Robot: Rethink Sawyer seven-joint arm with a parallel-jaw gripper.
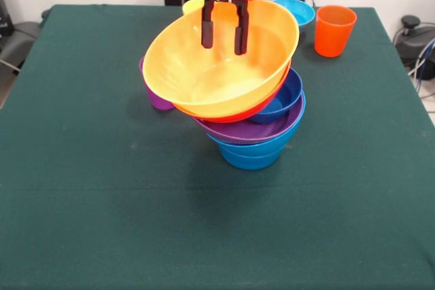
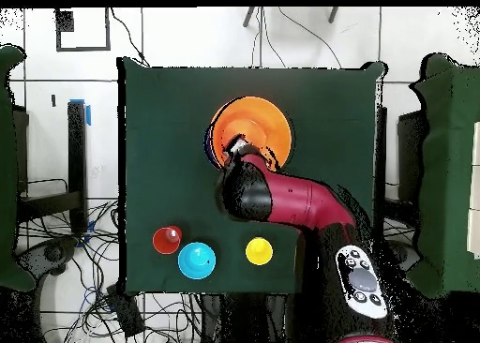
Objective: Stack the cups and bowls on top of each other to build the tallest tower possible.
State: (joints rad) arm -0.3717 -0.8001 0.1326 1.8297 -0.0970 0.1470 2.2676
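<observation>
The tower stands mid-table: a blue bowl [image 1: 248, 155] at the base, then a purple bowl [image 1: 253, 131], a dark blue bowl [image 1: 284, 97], an orange bowl's rim [image 1: 234, 115] and a large yellow bowl [image 1: 217, 69] on top. The top bowls tip toward the left and the camera. My gripper [image 1: 223, 32] hangs over the yellow bowl's inside, open, with nothing between its fingers. From overhead the tower [image 2: 258, 128] shows as an orange-yellow disc, partly under my arm [image 2: 281, 199].
A purple cup [image 1: 155, 97] stands behind the tower's left side. At the far edge are a yellow cup [image 1: 192, 6], a cyan bowl [image 1: 296, 10] and an orange cup [image 1: 334, 30]. Overhead, these show as yellow cup [image 2: 259, 251], cyan bowl [image 2: 197, 260], orange cup [image 2: 167, 239].
</observation>
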